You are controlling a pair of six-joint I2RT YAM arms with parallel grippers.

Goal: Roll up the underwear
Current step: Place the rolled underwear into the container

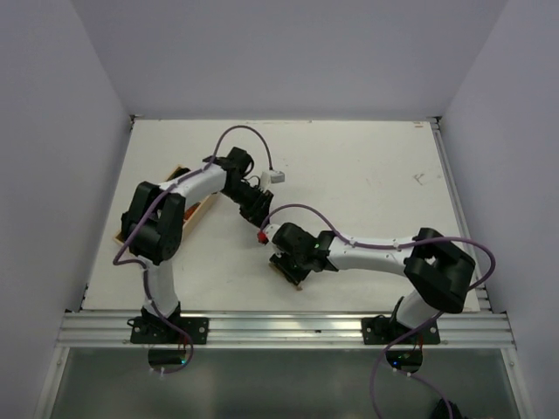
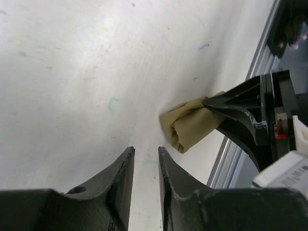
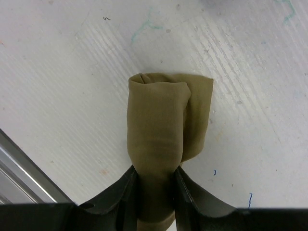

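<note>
The white table [image 1: 367,192] is scuffed, with faint streaks and small blue and teal pen marks. Pale bare walls [image 1: 52,131] close it in on the left, right and far sides, and an aluminium rail [image 1: 288,327] runs along its near edge. A wooden tray [image 1: 178,173] sits at the table's left side, partly under the left arm. The only print is a white label [image 2: 288,174] at the right edge of the left wrist view, too small to read. The underwear [image 3: 163,120] lies rolled into a short olive-khaki tube on the near middle of the table, close to the rail. The right gripper [image 3: 156,185] pinches one end of the roll between its fingers. The left gripper [image 2: 146,156] is just beyond it and slightly left, clear of the cloth, its jaws a narrow gap apart and holding nothing.
</note>
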